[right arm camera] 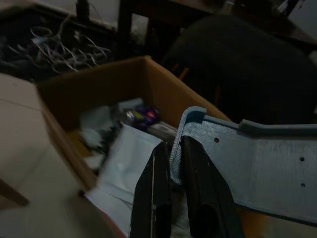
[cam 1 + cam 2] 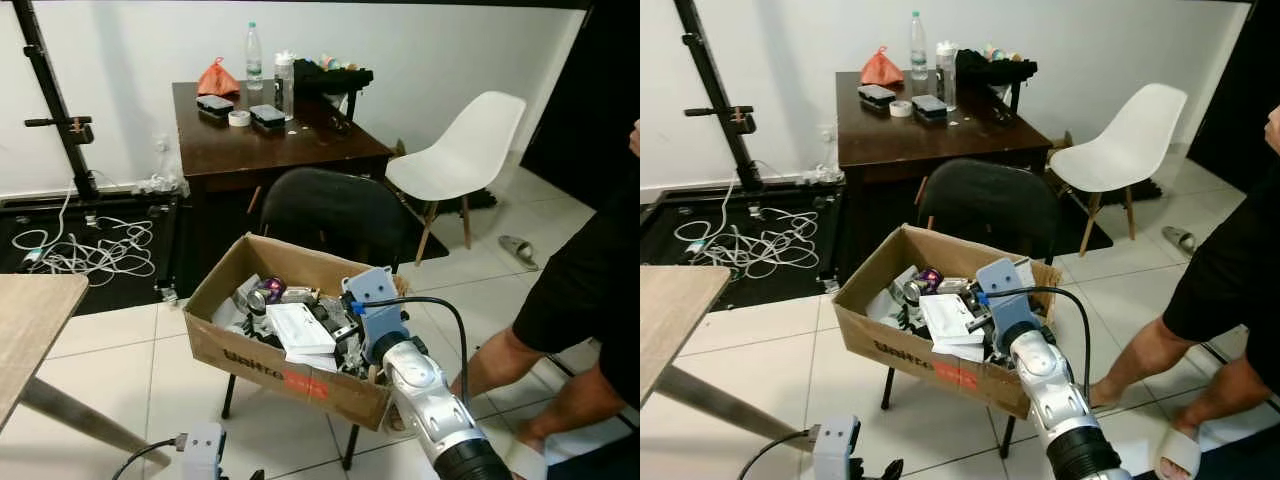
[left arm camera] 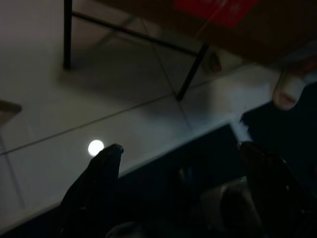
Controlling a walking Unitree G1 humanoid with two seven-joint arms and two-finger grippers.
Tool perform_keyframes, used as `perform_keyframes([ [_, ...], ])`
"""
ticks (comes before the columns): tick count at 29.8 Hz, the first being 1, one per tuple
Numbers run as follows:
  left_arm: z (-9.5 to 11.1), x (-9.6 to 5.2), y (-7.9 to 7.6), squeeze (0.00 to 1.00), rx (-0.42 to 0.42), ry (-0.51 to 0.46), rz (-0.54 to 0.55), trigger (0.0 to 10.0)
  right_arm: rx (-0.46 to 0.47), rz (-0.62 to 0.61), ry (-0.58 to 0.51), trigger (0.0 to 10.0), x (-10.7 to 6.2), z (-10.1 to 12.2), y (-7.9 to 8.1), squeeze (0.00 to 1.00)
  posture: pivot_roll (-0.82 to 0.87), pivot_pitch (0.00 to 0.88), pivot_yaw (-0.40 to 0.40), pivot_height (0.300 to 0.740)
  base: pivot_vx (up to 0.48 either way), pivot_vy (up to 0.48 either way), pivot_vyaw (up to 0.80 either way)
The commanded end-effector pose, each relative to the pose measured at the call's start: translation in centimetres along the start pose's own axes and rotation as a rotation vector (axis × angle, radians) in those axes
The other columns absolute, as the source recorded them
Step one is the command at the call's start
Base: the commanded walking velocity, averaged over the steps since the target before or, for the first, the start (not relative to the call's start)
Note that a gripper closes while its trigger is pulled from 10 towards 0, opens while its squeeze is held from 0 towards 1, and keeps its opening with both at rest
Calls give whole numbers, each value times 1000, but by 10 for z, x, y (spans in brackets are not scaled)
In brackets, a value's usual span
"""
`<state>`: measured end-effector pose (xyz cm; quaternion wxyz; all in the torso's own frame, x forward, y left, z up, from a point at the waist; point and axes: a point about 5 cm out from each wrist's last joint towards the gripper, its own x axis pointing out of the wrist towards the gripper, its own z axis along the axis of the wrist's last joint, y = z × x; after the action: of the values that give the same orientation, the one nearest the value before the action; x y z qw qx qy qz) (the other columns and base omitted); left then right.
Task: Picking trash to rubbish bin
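A cardboard box [image 2: 260,365] full of trash rests on a black chair [image 2: 335,215] in front of me. Inside lie a white flat packet [image 2: 298,328], a purple can [image 2: 270,290] and several other scraps. My right gripper [image 1: 171,148] is shut on the edge of a grey-blue plastic piece [image 2: 372,292], which it holds over the box's right side. The silver right arm [image 2: 430,400] reaches up from the lower right. My left gripper [image 3: 179,148] hangs low over the tiled floor beside the chair legs, open with nothing between its fingers.
A person [image 2: 590,290] stands close at the right, one foot in a slipper. A dark desk [image 2: 270,140] with bottles sits behind the chair, and a white chair [image 2: 465,150] is at the back right. A wooden tabletop [image 2: 30,320] juts in at left, with cables [image 2: 90,250] behind it.
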<state>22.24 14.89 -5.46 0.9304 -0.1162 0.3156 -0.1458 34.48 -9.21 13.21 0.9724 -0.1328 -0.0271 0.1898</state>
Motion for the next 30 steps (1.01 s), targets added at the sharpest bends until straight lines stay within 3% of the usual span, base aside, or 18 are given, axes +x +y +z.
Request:
perform_keyframes([
  [1, -7, -1, -3, 0, 6, 30, -10, 10000, -7, -6, 8, 10000, -2, -3, -3, 0, -137, 121, 12, 740, 319, 0, 0],
  [11, -11, -3, -3, 0, 10, 42, -15, 10000, 12, -58, 38, 10000, -6, -11, -14, 0, -142, 133, 20, 740, 322, 0, 0],
  [15, -12, -3, -3, 0, 11, 48, -7, 10000, 13, -68, 55, 10000, -7, -14, -18, 0, -143, 135, 20, 740, 307, 0, -713],
  [18, -13, -3, -2, 0, 12, 51, -4, 10000, 7, -74, 53, 10000, -7, -14, -19, 0, -144, 136, 21, 740, 0, 0, -800],
  [23, -15, -4, 0, 0, 25, 65, 20, 10000, 11, -83, 44, 10000, -8, -15, -21, 0, -144, 144, 26, 740, 0, 0, 0],
  [29, -20, -8, 3, 0, 32, 80, 31, 10000, 104, -37, 2, 10000, -10, -16, -18, 12, -138, 158, 35, 740, 0, 0, 0],
  [30, -21, -9, 4, 0, 36, 84, 34, 10000, 125, -29, -10, 10000, -10, -16, -18, 1000, -136, 161, 38, 740, 0, 0, 0],
])
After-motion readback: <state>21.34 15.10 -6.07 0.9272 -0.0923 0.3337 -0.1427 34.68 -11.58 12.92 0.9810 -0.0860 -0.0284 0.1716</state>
